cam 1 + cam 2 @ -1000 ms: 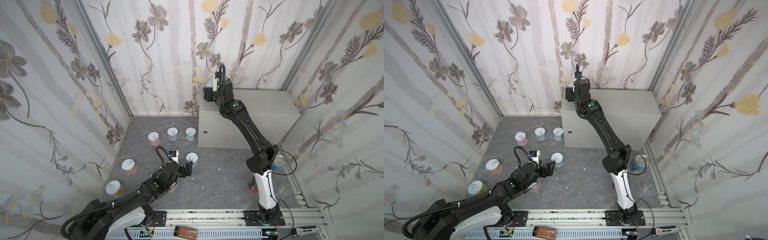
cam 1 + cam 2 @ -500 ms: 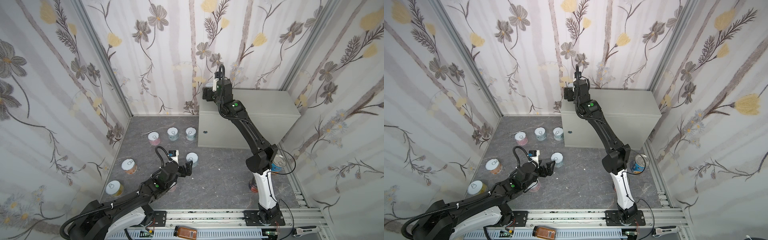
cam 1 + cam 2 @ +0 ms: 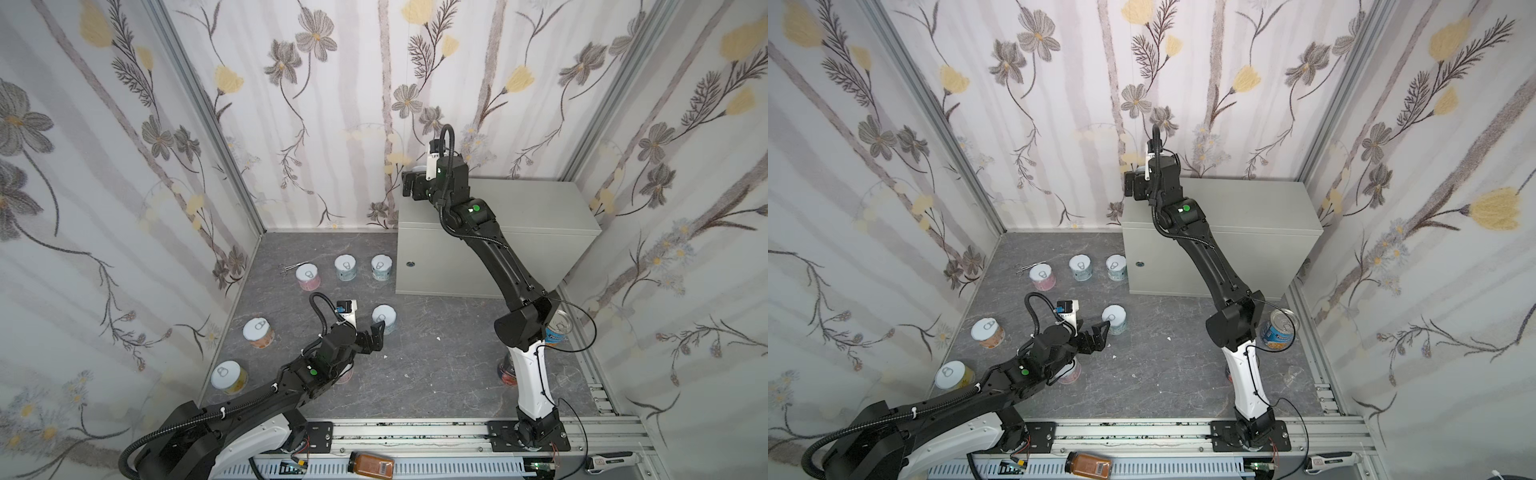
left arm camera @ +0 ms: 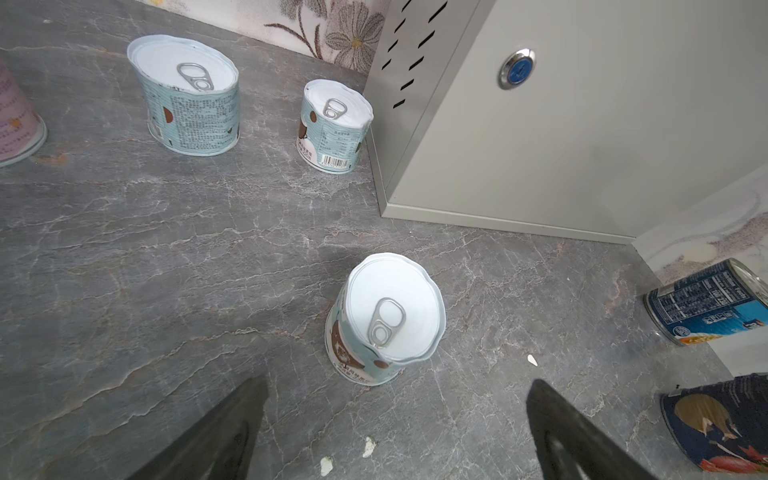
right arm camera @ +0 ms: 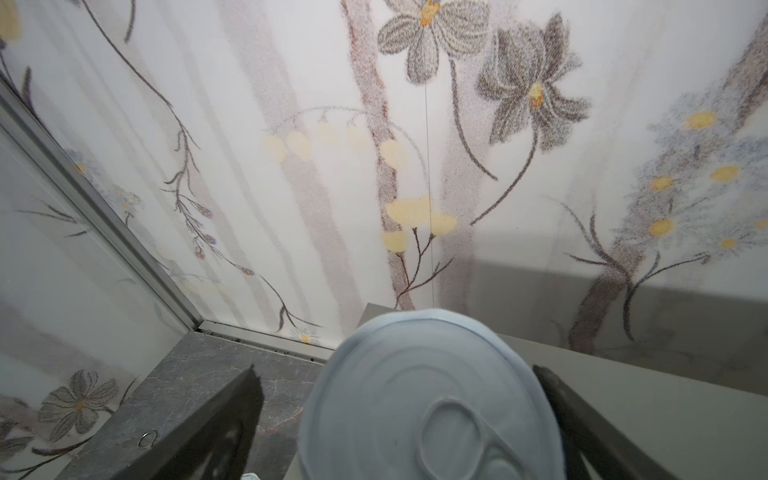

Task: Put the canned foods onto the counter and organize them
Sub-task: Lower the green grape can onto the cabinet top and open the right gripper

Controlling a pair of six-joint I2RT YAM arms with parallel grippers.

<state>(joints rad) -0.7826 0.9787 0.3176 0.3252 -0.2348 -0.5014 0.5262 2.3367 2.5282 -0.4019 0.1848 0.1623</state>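
The right hand (image 3: 409, 188) is released, spread wide either side of a pale-lidded can (image 5: 428, 399). The can stands lid-up on the grey cabinet's (image 3: 532, 208) back left corner, upper centre of both top views, with the arm stretched high. The left hand (image 4: 397, 380) hangs open, low over the floor (image 4: 166, 249), facing an upright blue can (image 4: 392, 311) mid-frame.

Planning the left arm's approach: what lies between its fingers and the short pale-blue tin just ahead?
Only dark grey marbled floor with two small white flecks separates the left gripper from the short pale-blue tin, shown in the left wrist view.
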